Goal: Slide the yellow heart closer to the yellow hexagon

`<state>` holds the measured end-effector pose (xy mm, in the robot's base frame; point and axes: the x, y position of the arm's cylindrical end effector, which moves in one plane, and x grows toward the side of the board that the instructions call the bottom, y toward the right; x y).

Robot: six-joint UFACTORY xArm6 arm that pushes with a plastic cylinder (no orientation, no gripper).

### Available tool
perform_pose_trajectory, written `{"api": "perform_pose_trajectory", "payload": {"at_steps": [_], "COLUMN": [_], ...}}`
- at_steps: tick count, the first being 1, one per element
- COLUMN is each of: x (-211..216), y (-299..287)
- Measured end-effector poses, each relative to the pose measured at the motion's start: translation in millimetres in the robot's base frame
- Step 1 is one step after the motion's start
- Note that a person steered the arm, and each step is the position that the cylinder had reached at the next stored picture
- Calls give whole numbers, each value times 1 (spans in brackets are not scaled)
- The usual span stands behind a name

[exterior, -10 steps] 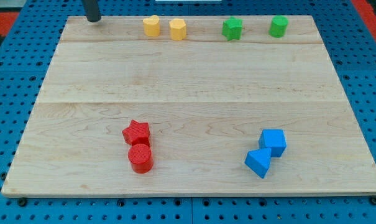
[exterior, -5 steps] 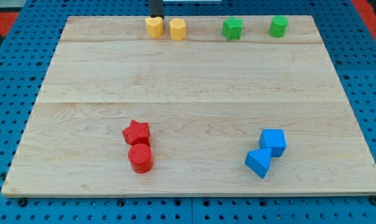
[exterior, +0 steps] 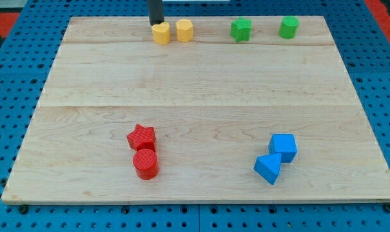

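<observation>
Blue pegboard surrounds a pale wooden surface, which fills almost all of the view. On it lie eight small blocks, in pairs. Near the view's bottom left, a red star touches a red cylinder just below it. Near the bottom right, a blue cube touches a blue triangular block. Along the view's top edge stand a green block of unclear shape and, well apart to its right, a green cylinder.

The task's things are at the top, left of the middle. The yellow heart stands just beside the yellow hexagon, on its left; only a narrow gap seems to be between them.

The smallest thing is the tool, a dark rod that comes down from the view's top. It has no jaws, so there is nothing to be apart or together, and it holds nothing. The robot would call its lower end my tip; it is at the heart's upper left corner and seems to touch it.

The risk is probably in the angle of the push. Because the contact is at the top-left and not at the plain left side, the heart could turn or slide toward the view's bottom and pass under the hexagon. A too long push could also knock the hexagon away, toward the green blocks.
</observation>
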<state>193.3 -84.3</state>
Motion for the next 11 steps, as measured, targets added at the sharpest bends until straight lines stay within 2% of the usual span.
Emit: {"api": "perform_pose_trajectory", "payload": {"at_steps": [1,2,3,4,6,7,8,10,11], "x": [23,82,81,57,50,23,-1,-2,0], "y": [-61,-58,11,32,14,-32,-41,-7,55]}}
